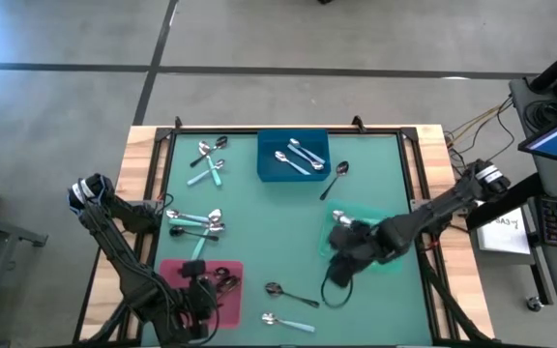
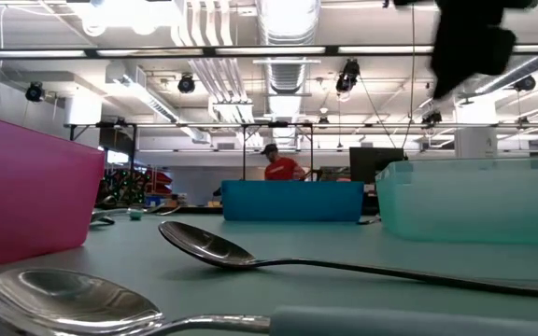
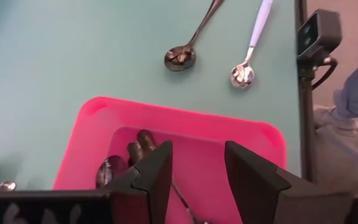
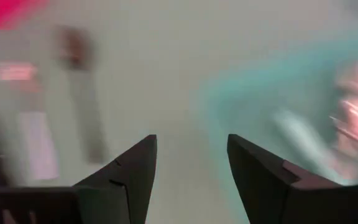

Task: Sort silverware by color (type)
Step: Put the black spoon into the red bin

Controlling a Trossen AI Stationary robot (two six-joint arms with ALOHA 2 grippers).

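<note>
Left gripper (image 3: 196,171) hangs over the pink tray (image 1: 177,274) at the near left, fingers spread and pinching nothing; dark-handled spoons (image 3: 138,146) lie inside the tray. Teal-handled spoons (image 1: 193,221) lie on the mat's left side, silver spoons (image 1: 298,155) in the far blue tray (image 1: 267,166). Right gripper (image 4: 191,168) is spread and empty over the green tray (image 1: 380,217).

Small spoons (image 1: 201,222) lie scattered on table and trays.
</note>
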